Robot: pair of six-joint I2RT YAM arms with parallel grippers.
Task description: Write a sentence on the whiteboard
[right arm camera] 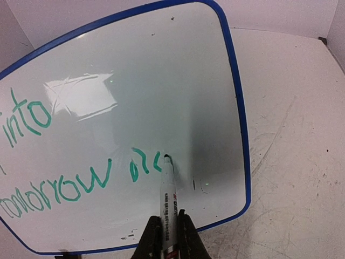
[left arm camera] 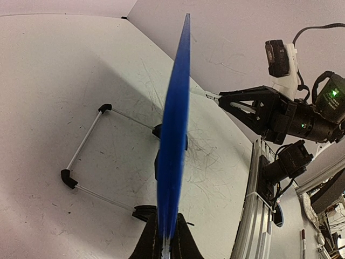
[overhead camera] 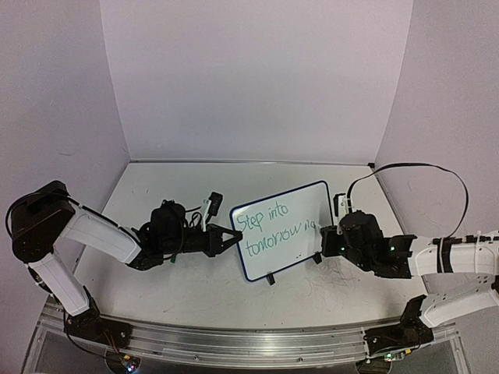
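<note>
- A robotics lab test cell: plain white panels (overhead camera: 249,78) box in a scuffed white table (overhead camera: 156,183).
- An aluminium rail (overhead camera: 257,345) runs along the near edge, and a black cable (overhead camera: 421,164) loops free.

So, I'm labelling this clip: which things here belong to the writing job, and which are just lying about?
Job: whiteboard, green sentence, marker, left gripper clamping the board's edge, right gripper holding the marker.
Lying about: grey tabletop scribbles, black cable, metal rail.

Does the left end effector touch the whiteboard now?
Touching: the left wrist view shows the left end effector pinching the whiteboard by its blue rim.
</note>
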